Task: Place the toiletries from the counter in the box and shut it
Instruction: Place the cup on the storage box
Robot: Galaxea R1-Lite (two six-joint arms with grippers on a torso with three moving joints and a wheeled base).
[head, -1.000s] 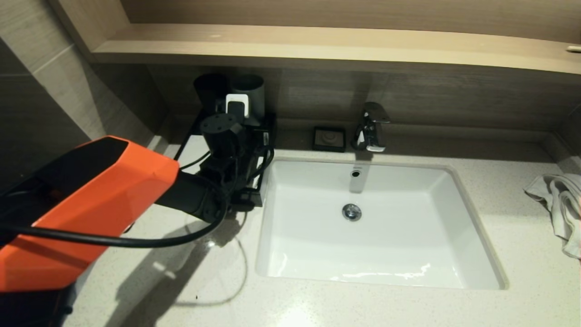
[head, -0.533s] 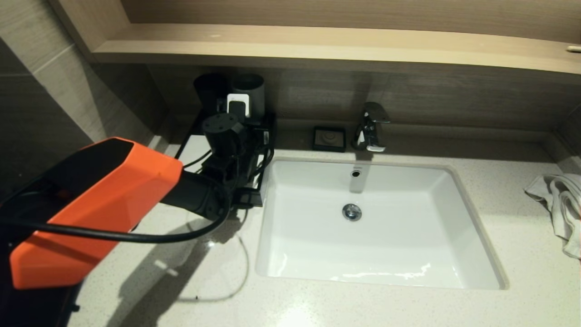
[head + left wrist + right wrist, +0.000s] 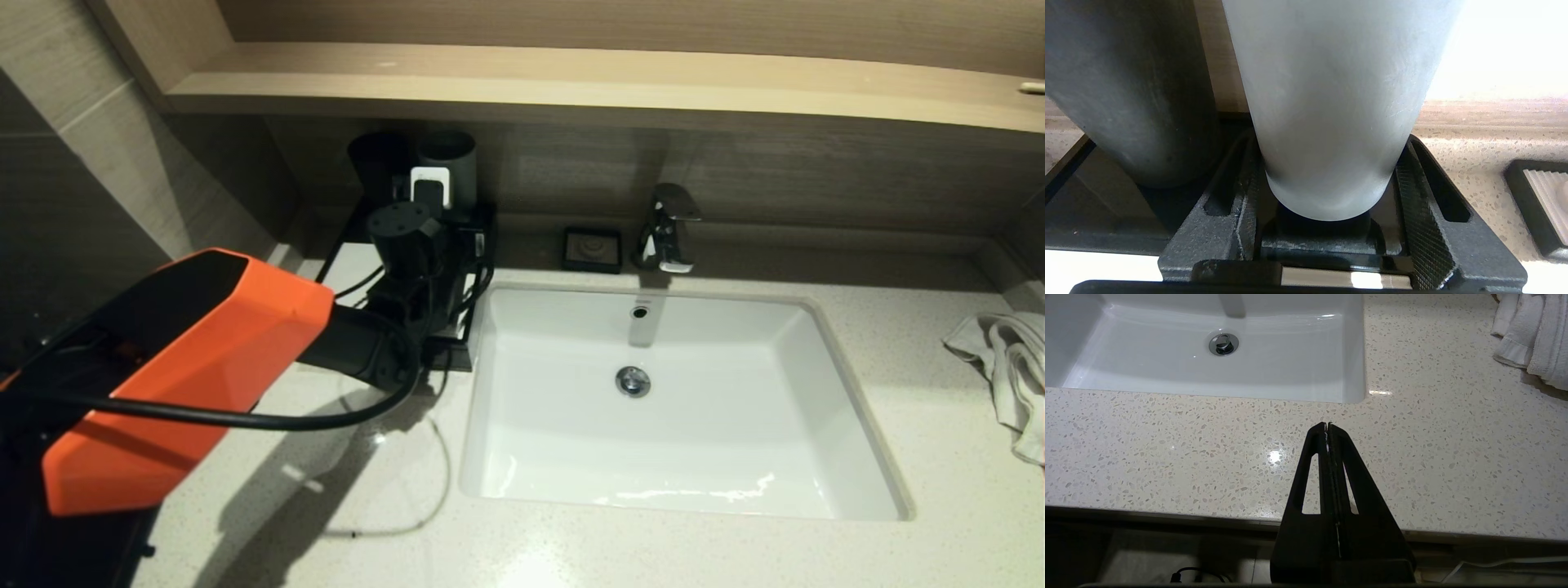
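Fingers [image 3: 1414, 212] on left gripper [image 3: 1327, 163] closed on pale grey cup [image 3: 1331, 102] standing on the black box [image 3: 459, 347] beside sink [image 3: 490, 457]. Could tip or drag that cup if pushed further. No sachets spotted on bench [image 3: 1167, 449]. Right gripper [image 3: 1327, 424] pressed together, parked.

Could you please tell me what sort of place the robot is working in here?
Most likely a hotel bathroom vanity: a white sink set in a speckled stone counter, a chrome tap behind it, and a towel lying beside it.
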